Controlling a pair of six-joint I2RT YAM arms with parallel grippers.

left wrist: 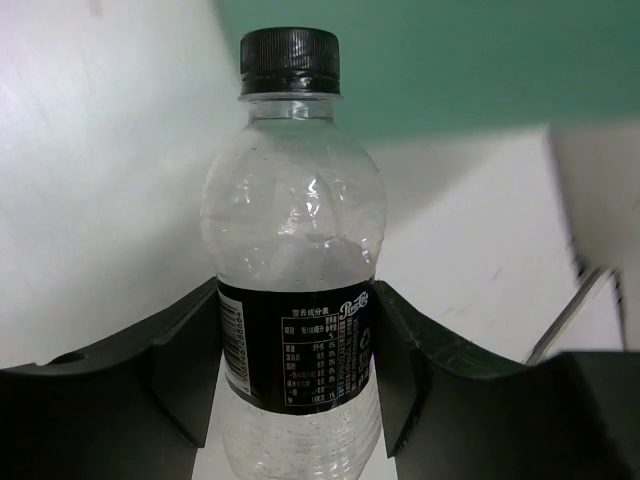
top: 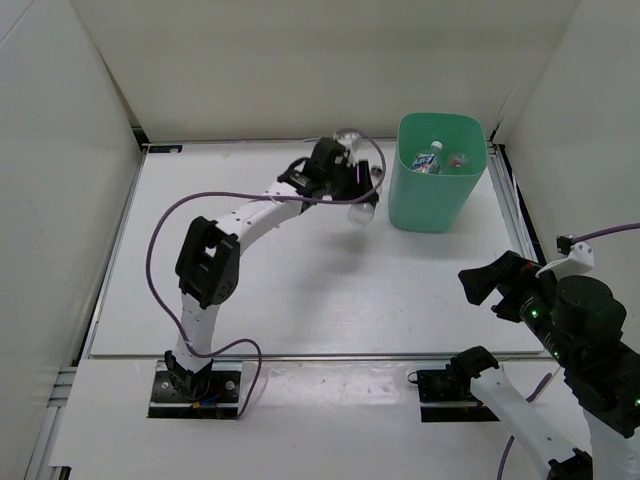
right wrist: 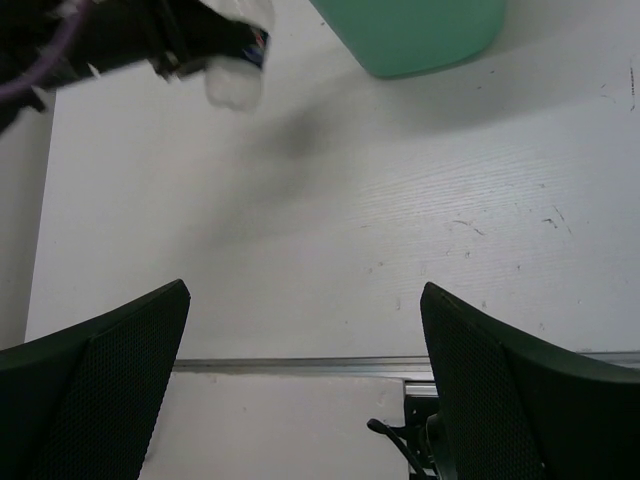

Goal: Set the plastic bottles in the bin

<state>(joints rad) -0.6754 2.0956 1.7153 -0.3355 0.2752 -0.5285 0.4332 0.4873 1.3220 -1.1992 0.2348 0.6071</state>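
Note:
My left gripper [top: 357,192] is shut on the dark-capped bottle [left wrist: 295,230] with the dark blue label. It holds the bottle off the table, just left of the mint-green bin [top: 437,190]. In the left wrist view both fingers [left wrist: 180,350] press the label and the bin wall [left wrist: 450,60] fills the top. The bottle's clear base [top: 362,213] shows below the gripper. Inside the bin lie the white-capped bottle [top: 428,158] and the red-capped bottle [top: 460,160]. My right gripper [top: 490,285] is open and empty at the near right; its view shows the bin [right wrist: 420,35] and the held bottle [right wrist: 235,75].
White walls enclose the table on three sides. A metal rail [right wrist: 300,365] runs along the table's near edge. The left arm's purple cable [top: 165,230] loops over the left half of the table.

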